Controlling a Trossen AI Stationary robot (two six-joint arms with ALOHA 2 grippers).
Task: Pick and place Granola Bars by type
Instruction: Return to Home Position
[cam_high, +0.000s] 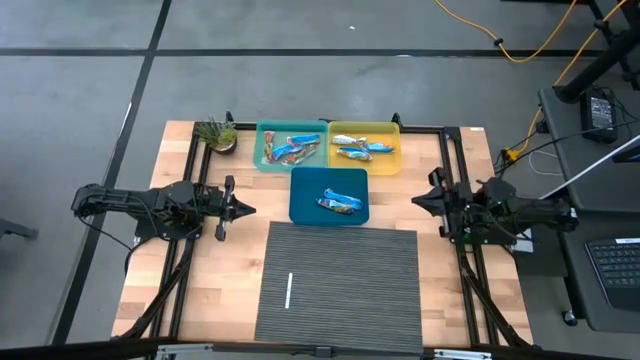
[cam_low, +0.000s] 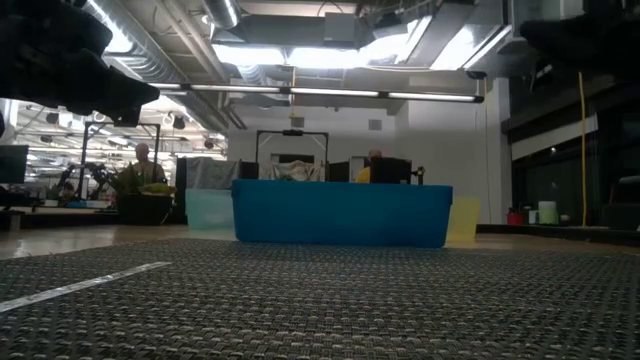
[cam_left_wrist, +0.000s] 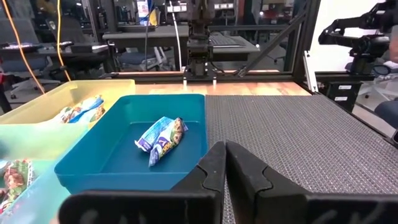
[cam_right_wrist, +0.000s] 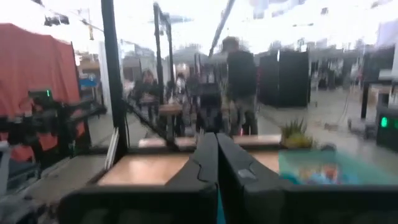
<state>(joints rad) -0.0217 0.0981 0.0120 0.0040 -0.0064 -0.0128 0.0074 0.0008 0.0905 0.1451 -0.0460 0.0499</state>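
Wrapped granola bars lie in three trays at the table's far middle: several in the green tray (cam_high: 291, 147), several in the yellow tray (cam_high: 364, 147), and two blue-wrapped bars (cam_high: 340, 203) (cam_left_wrist: 161, 138) on the floor of the blue tray (cam_high: 329, 195). My left gripper (cam_high: 248, 210) (cam_left_wrist: 224, 163) hovers left of the blue tray, shut and holding nothing. My right gripper (cam_high: 416, 201) (cam_right_wrist: 217, 155) hovers right of the blue tray, shut and holding nothing.
A grey ribbed mat (cam_high: 340, 285) covers the near middle of the table, with a thin white stick (cam_high: 289, 290) lying on it. A small potted plant (cam_high: 217, 134) stands at the far left corner. A black frame (cam_high: 450, 180) runs around the table. People sit in the room beyond.
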